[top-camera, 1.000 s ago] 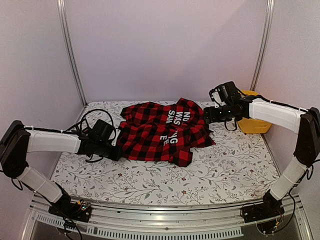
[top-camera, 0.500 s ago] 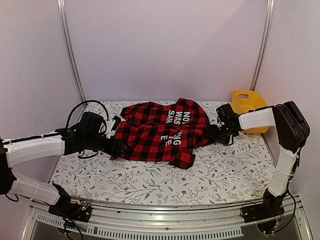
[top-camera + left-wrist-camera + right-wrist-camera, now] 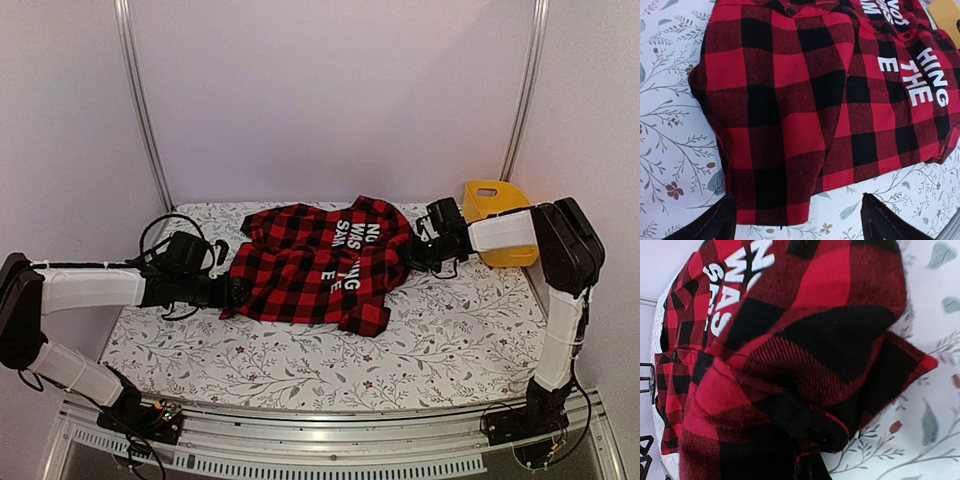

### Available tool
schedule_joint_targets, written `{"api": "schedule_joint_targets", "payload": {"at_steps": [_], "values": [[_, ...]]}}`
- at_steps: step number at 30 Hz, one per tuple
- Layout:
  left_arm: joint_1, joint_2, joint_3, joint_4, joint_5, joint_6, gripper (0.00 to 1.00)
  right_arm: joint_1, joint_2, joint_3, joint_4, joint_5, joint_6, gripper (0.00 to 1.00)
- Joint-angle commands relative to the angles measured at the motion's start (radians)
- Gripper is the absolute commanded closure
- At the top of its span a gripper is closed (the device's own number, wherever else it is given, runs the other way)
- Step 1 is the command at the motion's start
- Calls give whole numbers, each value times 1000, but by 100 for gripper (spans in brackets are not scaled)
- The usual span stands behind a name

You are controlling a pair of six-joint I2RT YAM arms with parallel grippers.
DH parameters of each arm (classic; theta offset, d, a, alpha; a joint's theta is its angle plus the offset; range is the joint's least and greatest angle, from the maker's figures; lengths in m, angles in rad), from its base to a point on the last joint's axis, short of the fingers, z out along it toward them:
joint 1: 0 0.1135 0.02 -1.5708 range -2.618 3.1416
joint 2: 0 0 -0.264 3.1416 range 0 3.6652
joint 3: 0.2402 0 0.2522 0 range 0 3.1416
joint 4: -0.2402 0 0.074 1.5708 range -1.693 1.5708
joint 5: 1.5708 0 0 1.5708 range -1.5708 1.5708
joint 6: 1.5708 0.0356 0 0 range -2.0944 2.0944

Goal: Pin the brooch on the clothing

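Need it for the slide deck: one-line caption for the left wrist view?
Open left gripper hovers at the near edge of the red-and-black checked shirt lying on the floral table.

The table [image 3: 450,350] has a white leafy-print cloth on it — pale lilac walls [image 3: 330,100] behind it and on both sides (metal post [image 3: 142,110] at each back corner), aluminium rail [image 3: 330,440] along its near edge.

White-shelled arms [image 3: 90,288] with black joints [image 3: 568,240] and looping black cables [image 3: 163,216].
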Motion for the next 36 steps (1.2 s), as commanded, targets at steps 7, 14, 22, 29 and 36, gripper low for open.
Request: {"api": "schedule_joint_targets", "payload": {"at_steps": [7,14,22,29,36], "values": [[7,81,7,73,34,21,15,-30,-405,222,-390,469,-388,100],[8,128,47,61,40,94,15,1,-487,315,-698,370,-558,100],[-77,155,103,98,93,173,18,6,-214,489,-599,352,-467,100],[-217,160,128,198,226,427,21,4,240,917,-617,483,-453,50],[-275,309,226,141,243,550,20,0,260,914,-660,596,-478,22]]}}
